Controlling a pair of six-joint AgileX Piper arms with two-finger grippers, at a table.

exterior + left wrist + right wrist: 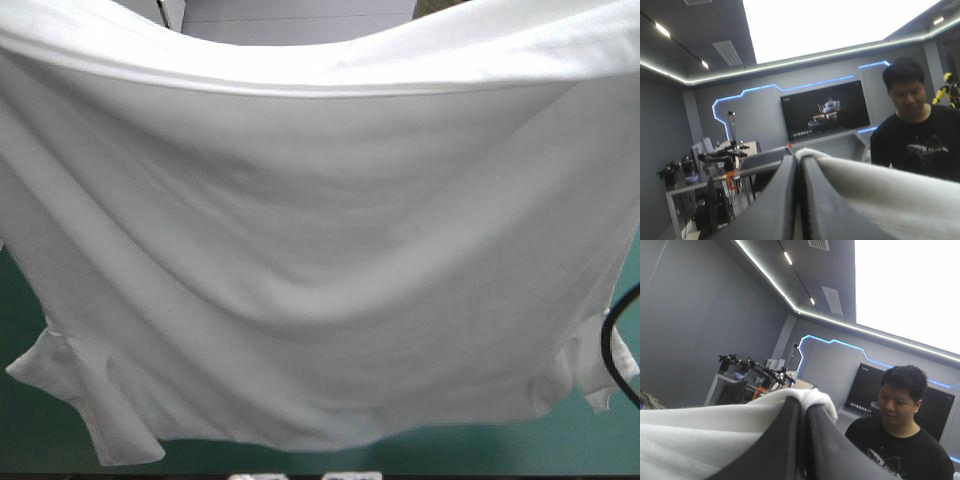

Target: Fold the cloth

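High view shows us the T-shirt hanging spread above the teal-green cover, while wrist views show the left gripper and right gripper each clamped on what seems its upper edge.

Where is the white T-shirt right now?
Up in the air: the T-shirt hangs spread across the high view, pinched by the left end effector and right end effector, its hem above the teal-green cover.

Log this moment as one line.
T-shirt: lifted, hanging spread | left gripper: shut on T-shirt | right gripper: shut on T-shirt | teal-green cover: visible below
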